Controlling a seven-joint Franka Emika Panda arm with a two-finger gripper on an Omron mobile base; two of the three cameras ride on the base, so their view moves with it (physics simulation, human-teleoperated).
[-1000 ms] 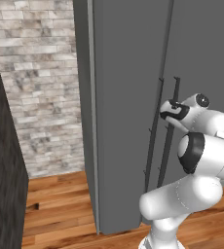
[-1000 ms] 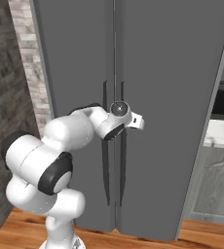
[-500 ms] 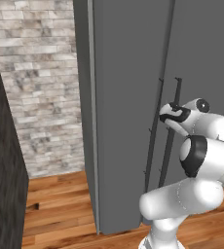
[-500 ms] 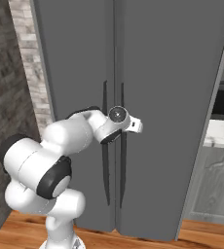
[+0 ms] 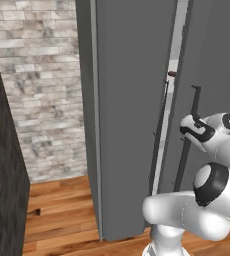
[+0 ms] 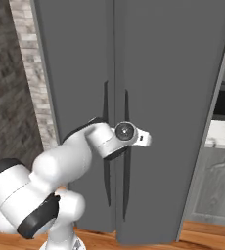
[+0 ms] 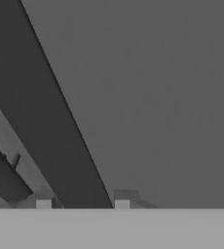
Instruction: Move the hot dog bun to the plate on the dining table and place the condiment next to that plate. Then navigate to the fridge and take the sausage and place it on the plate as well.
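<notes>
Left base view, tool [image 5: 191,131] clamped on right door handle [image 5: 195,97] of fridge [image 5: 132,100], door ajar.

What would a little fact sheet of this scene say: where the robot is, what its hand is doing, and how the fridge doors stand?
place: in front of the fridge, brick wall to its left, wooden floor below
hand: shut on the right door handle
doors: right door slightly ajar, a pale gap between the two doors; left door closed
inside: a small dark red thing shows in the gap, too small to tell
</notes>
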